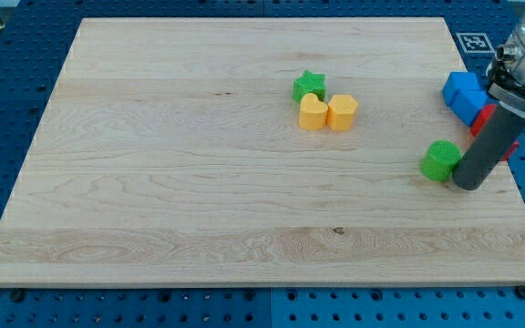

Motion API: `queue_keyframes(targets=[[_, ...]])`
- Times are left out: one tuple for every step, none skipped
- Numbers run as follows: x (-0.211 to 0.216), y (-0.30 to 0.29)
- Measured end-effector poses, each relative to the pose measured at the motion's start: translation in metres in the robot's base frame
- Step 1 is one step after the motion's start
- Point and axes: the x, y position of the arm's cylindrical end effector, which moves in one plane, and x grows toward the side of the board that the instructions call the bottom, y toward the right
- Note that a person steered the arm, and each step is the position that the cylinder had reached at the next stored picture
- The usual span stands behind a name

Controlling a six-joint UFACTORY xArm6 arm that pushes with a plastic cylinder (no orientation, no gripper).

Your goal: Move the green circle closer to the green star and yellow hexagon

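Observation:
The green circle [440,160] lies near the board's right edge. My tip [468,185] rests on the board right beside it, on its right and slightly below, touching or nearly touching it. The green star [308,86] sits up and to the left, near the board's upper middle. The yellow hexagon [342,111] lies just below and right of the star, next to a yellow heart [313,112].
Two blue blocks [464,94] and a red block [487,118] sit at the right edge, above my tip and partly hidden by the rod. The wooden board [153,182] lies on a blue pegboard table.

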Motion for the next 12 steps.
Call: queue_keyframes(targets=[[0.0,-0.002],[-0.005,-0.004],[-0.014,-0.019],[0.002,-0.019],[-0.016,-0.024],[-0.035,-0.024],[-0.011,-0.024],[-0.001,-0.026],[-0.043,-0.026],[-0.06,-0.026],[-0.054,-0.026],[-0.059,-0.038]])
